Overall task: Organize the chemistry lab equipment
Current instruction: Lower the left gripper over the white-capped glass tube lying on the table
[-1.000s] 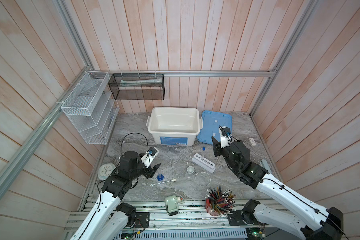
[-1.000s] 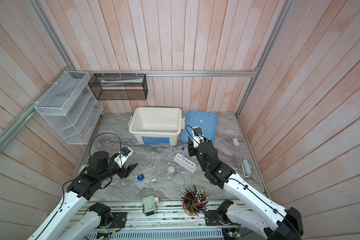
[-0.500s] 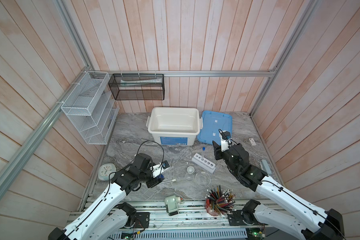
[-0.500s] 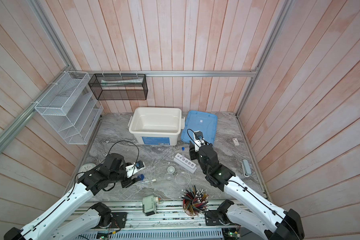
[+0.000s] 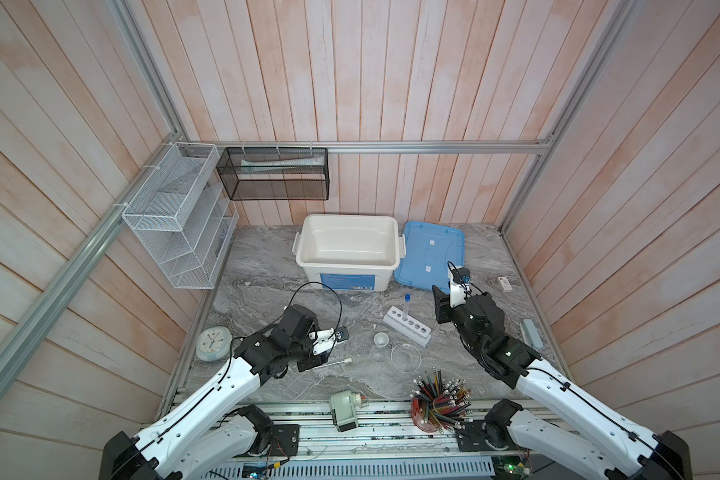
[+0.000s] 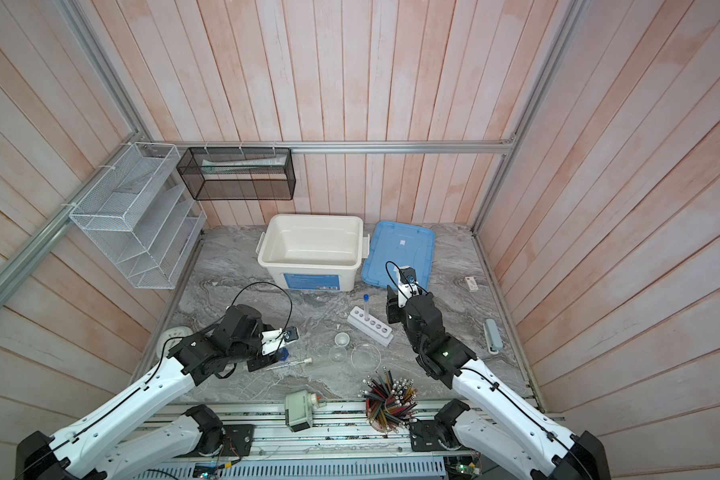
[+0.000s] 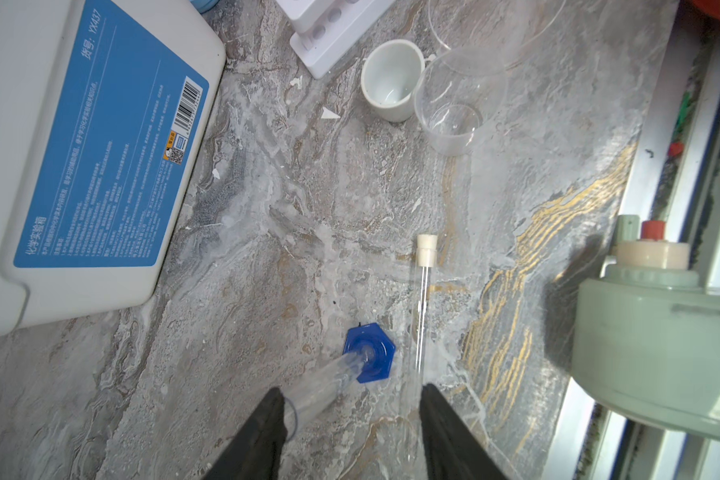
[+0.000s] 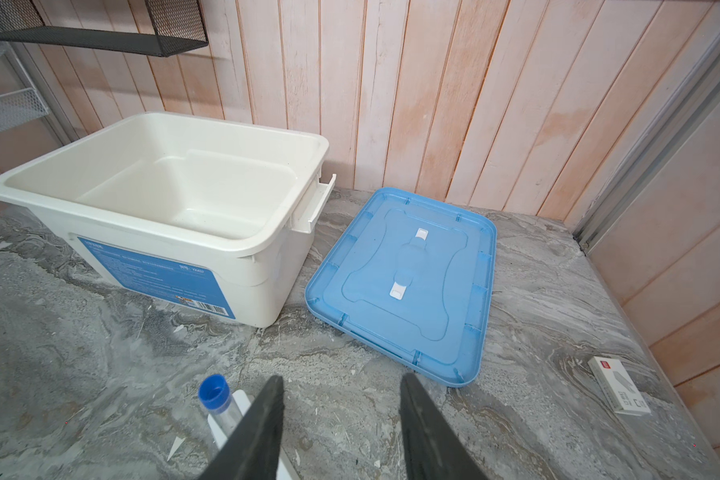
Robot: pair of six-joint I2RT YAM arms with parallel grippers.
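A small blue-based clear cylinder [image 7: 368, 353] stands on the marble, its clear rim against one finger of my open left gripper [image 7: 352, 397]. A white-capped test tube [image 7: 420, 307] lies flat just inside the other finger. In a top view the left gripper [image 6: 262, 361] is low over both. The white rack [image 5: 408, 328] holds a blue-capped test tube [image 5: 405, 307] upright. A tiny white cup [image 5: 380, 340] and two clear dishes [image 5: 405, 357] sit in front of the rack. My right gripper [image 8: 341, 386] is open and empty, beside the rack [image 8: 242, 403].
An open white bin [image 5: 341, 278] and its blue lid [image 5: 429, 257] lie at the back. A red cup of pencils [image 5: 437, 399] and a pale green sharpener [image 5: 344, 409] stand at the front edge. A clock [image 5: 212, 343] is at the left, a small white box [image 5: 504, 283] at the right.
My left arm has swung right and down over the cylinder and the lying tube, and its jaws have narrowed. The right arm has barely moved.
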